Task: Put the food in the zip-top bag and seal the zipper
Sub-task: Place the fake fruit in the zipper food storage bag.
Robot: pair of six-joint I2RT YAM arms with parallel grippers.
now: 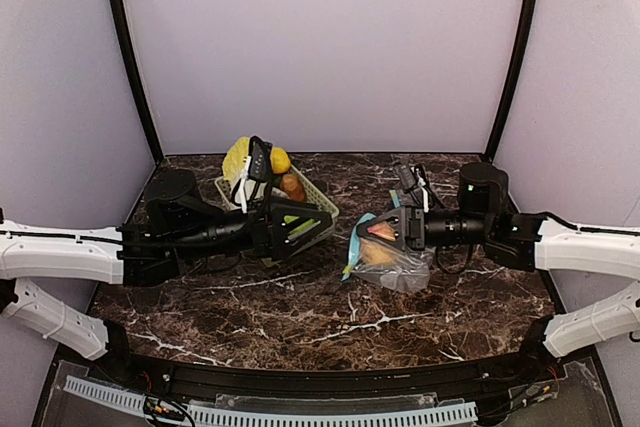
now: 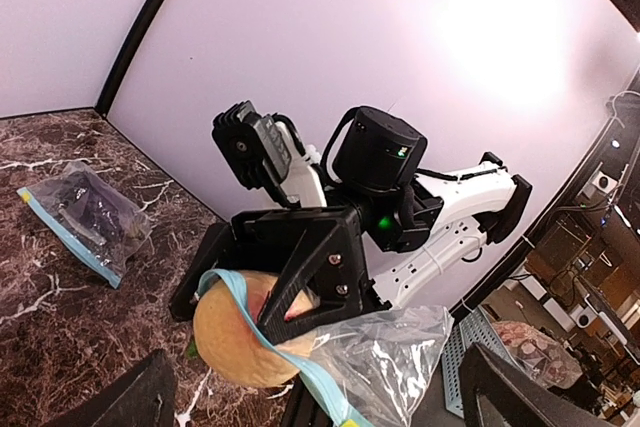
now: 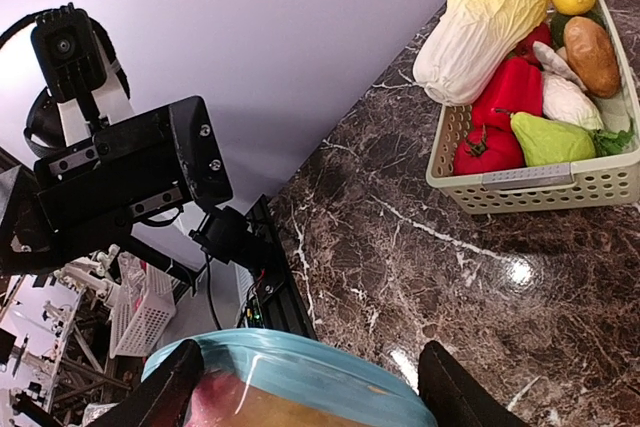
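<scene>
Left arm [image 1: 60, 252] and right arm [image 1: 595, 247]: white moulded link shells, black joint housings.
Right arm's black drum-shaped motor housing [image 2: 375, 152] has a small green marking on top. A green indicator light [image 2: 384, 219] glows below it.
Wrist camera [image 2: 255, 147]: black ribbed block on a white bracket.
Fingers [image 2: 320, 247]: black, angular, open-framed, with small silver screws.
Thin black cable [image 2: 335, 137] loops at the wrist.

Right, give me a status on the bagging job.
Done: the peach is partway into the bag, with its bare side poking out past the zip. In hand: the right gripper is clamped on the bag and peach, and the left gripper stands open beside it. Left: push the peach fully in, add any remaining food, and close the zip, which is open.
</scene>
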